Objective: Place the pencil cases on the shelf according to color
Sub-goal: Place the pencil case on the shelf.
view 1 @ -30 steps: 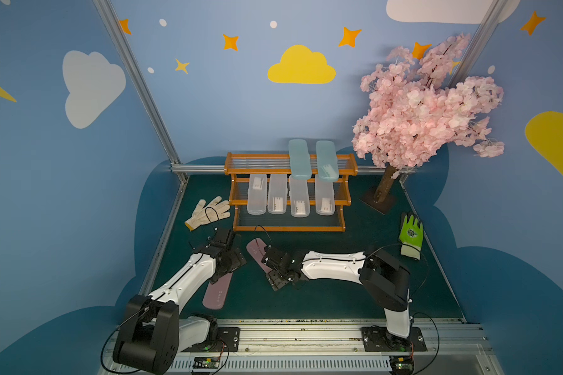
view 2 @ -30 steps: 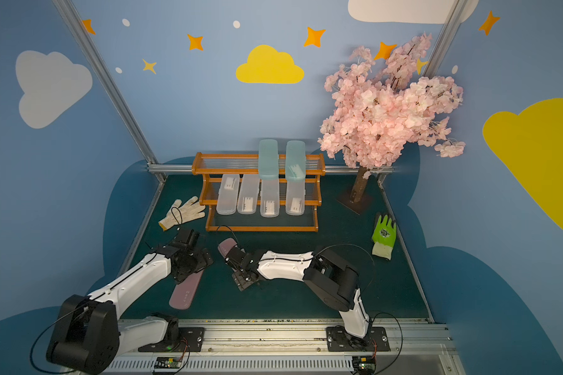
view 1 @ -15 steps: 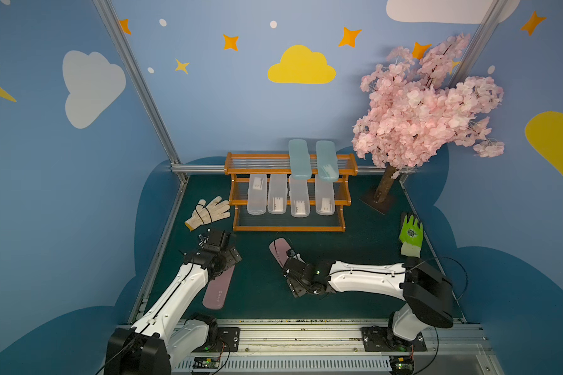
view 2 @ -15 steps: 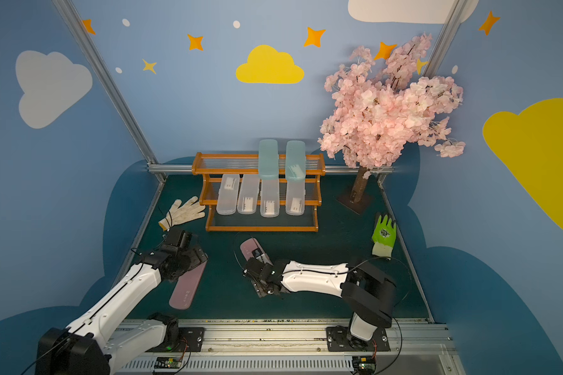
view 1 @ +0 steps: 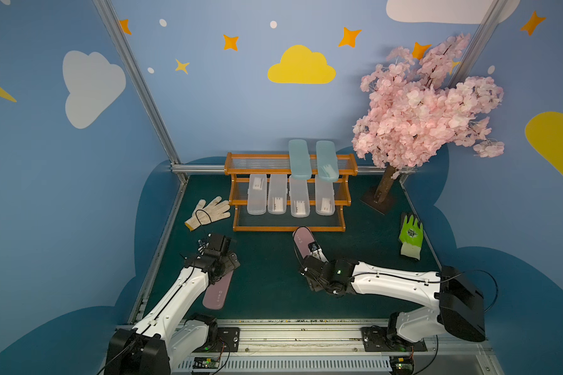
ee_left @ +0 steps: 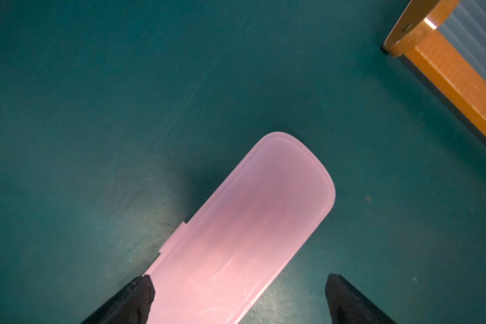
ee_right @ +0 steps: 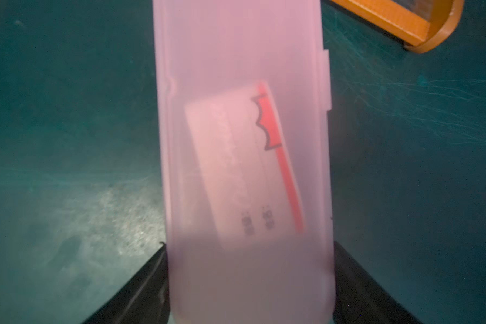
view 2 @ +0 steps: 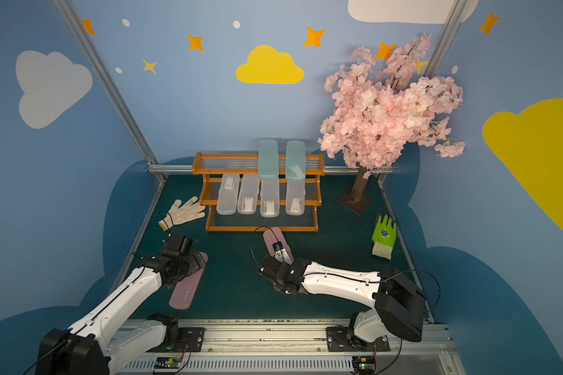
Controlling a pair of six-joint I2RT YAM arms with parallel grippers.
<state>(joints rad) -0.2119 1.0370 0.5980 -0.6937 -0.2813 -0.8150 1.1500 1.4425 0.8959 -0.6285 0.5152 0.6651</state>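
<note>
Our right fingers (ee_right: 155, 280) press both long sides of the labelled pink case (ee_right: 242, 84), whose far end reaches just before the lowest tier of the shelf (view 1: 288, 229). Our left fingers (ee_left: 135, 294) stand wide apart, gripping nothing, over the plain pink case (ee_left: 250, 224) lying on the green surface (view 1: 267, 266). Four clear cases (view 1: 277, 198) sit on the middle tier, two blue cases (view 1: 299, 159) on top
</note>
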